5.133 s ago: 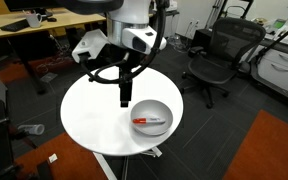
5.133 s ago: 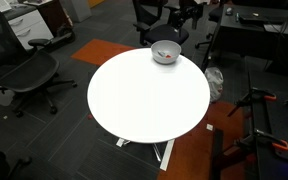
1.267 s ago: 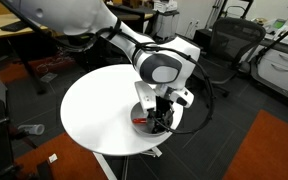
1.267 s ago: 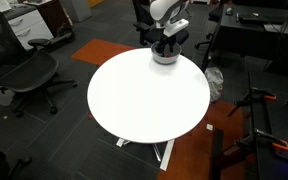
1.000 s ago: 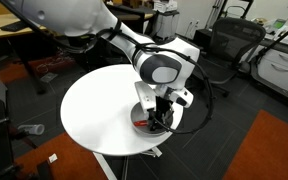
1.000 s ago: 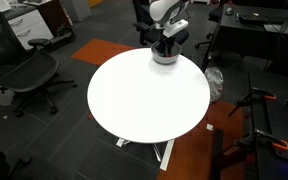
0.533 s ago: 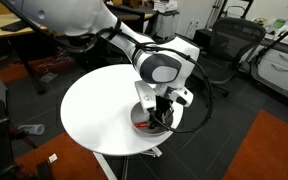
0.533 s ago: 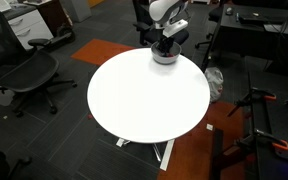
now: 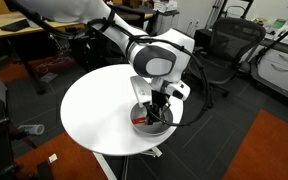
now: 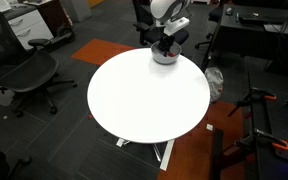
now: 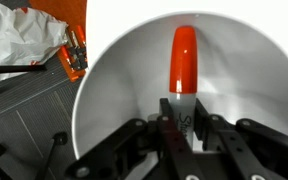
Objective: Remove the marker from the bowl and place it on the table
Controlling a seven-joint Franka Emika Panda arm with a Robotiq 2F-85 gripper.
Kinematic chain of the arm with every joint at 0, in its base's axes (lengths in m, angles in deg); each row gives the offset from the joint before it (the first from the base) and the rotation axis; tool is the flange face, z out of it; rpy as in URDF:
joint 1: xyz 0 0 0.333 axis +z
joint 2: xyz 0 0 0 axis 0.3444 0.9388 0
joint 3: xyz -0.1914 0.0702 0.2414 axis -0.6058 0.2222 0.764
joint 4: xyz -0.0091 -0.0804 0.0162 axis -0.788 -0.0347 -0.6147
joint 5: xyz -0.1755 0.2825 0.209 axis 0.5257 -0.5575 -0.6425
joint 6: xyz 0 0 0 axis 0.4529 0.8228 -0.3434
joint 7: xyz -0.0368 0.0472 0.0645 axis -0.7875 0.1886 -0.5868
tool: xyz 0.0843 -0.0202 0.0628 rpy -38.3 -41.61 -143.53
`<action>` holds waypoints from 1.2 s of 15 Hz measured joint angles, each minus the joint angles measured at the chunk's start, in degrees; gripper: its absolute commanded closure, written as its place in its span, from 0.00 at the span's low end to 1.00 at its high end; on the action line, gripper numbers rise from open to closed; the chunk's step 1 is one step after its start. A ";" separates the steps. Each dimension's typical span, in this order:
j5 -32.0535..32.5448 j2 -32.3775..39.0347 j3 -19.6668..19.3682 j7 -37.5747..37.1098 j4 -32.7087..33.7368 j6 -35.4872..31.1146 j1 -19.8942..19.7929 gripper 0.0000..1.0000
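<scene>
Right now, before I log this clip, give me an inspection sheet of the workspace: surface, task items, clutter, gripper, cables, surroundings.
Surface: round white table; the bowl stands near its edge.
Job's things: bowl upright; red-orange marker lies inside it, not yet on the table.
Clutter: nothing seen on the tabletop; crumpled white bag on the floor beside the table.
Gripper: gripper lowered into the bowl, its fingers either side of the marker's paler end; they clamp it.
Cables: black cable looping beside the wrist.
Surroundings: office chair, wooden desk, orange carpet.
</scene>
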 measured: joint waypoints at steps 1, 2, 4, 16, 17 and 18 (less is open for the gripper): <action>0.27 -1.52 -0.03 -0.01 -2.15 -1.60 0.48 0.94; 0.69 -3.08 -0.10 -0.03 -4.37 -3.42 1.00 0.94; 1.84 -6.35 -0.39 -0.18 -9.03 -7.56 2.23 0.94; 10.65 -24.22 -1.93 -2.83 -31.33 -19.29 10.36 0.94; 11.18 -24.77 -1.82 -2.83 -32.21 -19.26 10.89 0.94; 11.54 -25.14 -1.64 -2.82 -32.99 -19.22 11.34 0.94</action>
